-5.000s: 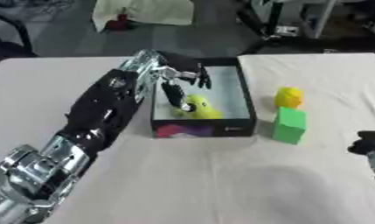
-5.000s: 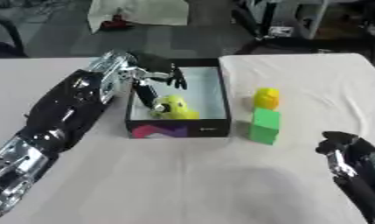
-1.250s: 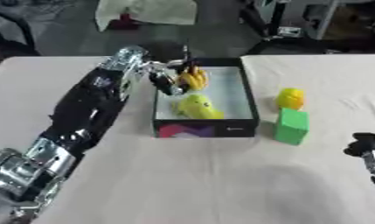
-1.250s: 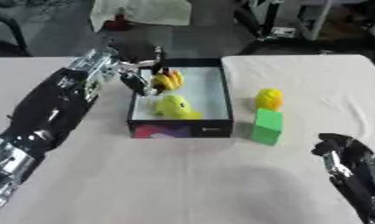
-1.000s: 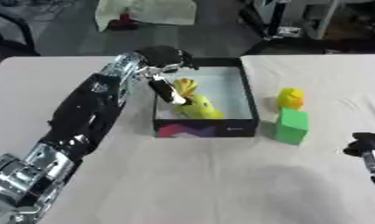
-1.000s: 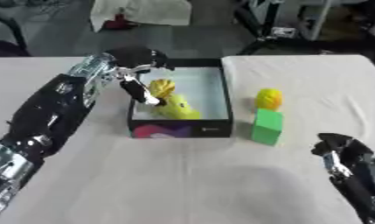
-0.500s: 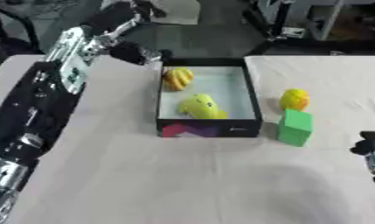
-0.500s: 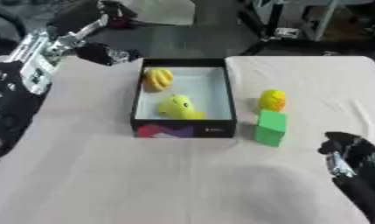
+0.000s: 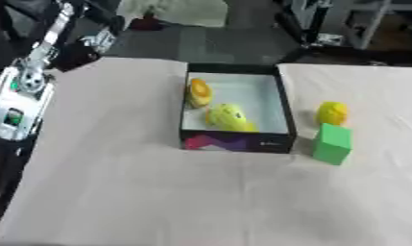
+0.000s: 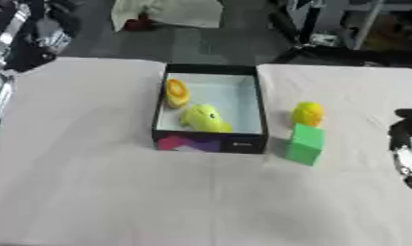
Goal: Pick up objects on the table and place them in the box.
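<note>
1. Since a second ago the left arm has pulled back from the box to the table's left edge, at about nine o'clock from the box; its hand is up at the far left corner and too blurred to tell whether the fingers are open or curled.
2. Only a dark sliver of the right hand shows at the right edge, at three o'clock; its fingers cannot be made out.
3. Inside the box lie an orange-yellow piece against the left wall and a yellow piece just below it.
4. Outside, at three o'clock, a yellow fruit sits on the table, a green block touching it at six o'clock.
</note>
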You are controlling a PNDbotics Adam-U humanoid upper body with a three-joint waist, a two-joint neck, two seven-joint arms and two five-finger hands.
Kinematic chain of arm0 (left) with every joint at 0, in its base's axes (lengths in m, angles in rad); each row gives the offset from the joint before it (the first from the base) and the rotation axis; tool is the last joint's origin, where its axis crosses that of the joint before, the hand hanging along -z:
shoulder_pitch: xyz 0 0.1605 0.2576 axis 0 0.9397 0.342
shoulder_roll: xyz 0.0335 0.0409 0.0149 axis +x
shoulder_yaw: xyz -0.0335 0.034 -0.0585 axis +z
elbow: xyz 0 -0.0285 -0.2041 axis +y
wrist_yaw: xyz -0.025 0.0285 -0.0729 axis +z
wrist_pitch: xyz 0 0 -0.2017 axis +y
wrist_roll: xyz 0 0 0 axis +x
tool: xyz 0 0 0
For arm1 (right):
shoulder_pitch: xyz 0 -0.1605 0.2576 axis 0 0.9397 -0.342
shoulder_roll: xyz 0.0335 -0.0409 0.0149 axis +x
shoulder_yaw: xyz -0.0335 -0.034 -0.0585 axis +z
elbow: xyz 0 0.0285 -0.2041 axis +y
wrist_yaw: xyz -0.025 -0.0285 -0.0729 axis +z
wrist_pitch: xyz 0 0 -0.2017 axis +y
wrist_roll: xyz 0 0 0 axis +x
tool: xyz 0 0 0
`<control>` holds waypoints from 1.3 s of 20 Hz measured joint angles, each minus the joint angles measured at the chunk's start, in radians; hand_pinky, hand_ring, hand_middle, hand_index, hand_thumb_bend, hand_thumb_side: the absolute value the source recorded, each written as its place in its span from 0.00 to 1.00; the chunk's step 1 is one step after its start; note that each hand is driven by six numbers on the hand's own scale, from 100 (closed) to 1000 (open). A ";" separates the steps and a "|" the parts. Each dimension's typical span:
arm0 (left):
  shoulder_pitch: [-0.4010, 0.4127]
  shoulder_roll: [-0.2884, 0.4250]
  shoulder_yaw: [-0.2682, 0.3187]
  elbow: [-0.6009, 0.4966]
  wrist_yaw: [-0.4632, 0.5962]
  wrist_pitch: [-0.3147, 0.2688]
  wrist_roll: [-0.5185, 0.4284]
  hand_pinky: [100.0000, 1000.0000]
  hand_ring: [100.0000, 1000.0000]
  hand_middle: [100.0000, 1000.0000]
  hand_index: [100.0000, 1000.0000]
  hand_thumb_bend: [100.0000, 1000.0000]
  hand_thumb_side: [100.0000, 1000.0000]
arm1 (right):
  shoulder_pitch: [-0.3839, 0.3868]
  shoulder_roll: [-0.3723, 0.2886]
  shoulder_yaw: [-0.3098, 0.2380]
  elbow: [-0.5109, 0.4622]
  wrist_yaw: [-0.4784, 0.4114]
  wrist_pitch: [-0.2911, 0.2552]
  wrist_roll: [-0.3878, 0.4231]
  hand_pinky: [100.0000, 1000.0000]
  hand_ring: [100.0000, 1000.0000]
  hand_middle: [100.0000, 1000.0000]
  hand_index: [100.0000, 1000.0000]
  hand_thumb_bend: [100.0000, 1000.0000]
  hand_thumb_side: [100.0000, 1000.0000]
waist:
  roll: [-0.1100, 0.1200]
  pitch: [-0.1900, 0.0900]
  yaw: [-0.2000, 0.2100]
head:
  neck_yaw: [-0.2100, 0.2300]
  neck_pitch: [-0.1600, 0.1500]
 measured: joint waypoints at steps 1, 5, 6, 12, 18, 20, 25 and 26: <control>0.025 -0.024 0.013 -0.016 0.014 0.014 0.008 0.61 0.53 0.57 0.83 0.28 0.77 | -0.020 -0.027 0.014 0.019 0.003 -0.006 0.017 0.74 0.70 0.64 0.80 0.00 0.15 | 0.000 0.003 0.004 | -0.003 0.000; 0.093 -0.108 0.040 -0.052 0.043 0.056 0.024 0.60 0.52 0.56 0.83 0.28 0.78 | -0.105 -0.105 0.076 0.109 0.014 -0.038 0.100 0.76 0.74 0.70 0.83 0.00 0.12 | 0.000 0.007 0.014 | -0.013 0.000; 0.103 -0.122 0.043 -0.055 0.046 0.063 0.026 0.60 0.52 0.56 0.83 0.27 0.79 | -0.125 -0.115 0.091 0.131 0.014 -0.047 0.121 0.79 0.79 0.74 0.86 0.00 0.13 | 0.000 0.008 0.016 | -0.015 0.000; 0.150 -0.171 0.043 -0.065 0.053 0.083 0.016 0.60 0.51 0.55 0.83 0.27 0.80 | -0.274 -0.125 0.176 0.326 0.069 -0.080 0.261 0.82 0.84 0.79 0.90 0.00 0.41 | 0.001 0.014 0.029 | -0.038 0.000; 0.175 -0.174 0.043 -0.066 0.056 0.086 0.004 0.60 0.50 0.55 0.83 0.26 0.80 | -0.349 -0.075 0.203 0.494 0.124 -0.127 0.306 0.84 0.86 0.80 0.91 0.00 0.58 | 0.002 0.016 0.031 | -0.059 0.000; 0.176 -0.174 0.042 -0.066 0.057 0.085 0.002 0.60 0.50 0.54 0.83 0.24 0.81 | -0.362 -0.064 0.204 0.528 0.138 -0.141 0.307 0.85 0.86 0.80 0.91 0.00 0.61 | 0.003 0.016 0.031 | -0.062 0.000; 0.189 -0.175 0.037 -0.066 0.058 0.084 -0.003 0.60 0.50 0.54 0.83 0.18 0.83 | -0.395 -0.047 0.213 0.573 0.168 -0.164 0.308 0.85 0.85 0.79 0.92 0.00 0.60 | 0.006 0.016 0.031 | -0.065 0.000; 0.192 -0.175 0.037 -0.065 0.058 0.084 -0.005 0.60 0.50 0.54 0.83 0.17 0.84 | -0.398 -0.044 0.215 0.578 0.172 -0.167 0.308 0.85 0.85 0.79 0.92 0.00 0.63 | 0.006 0.016 0.031 | -0.067 0.000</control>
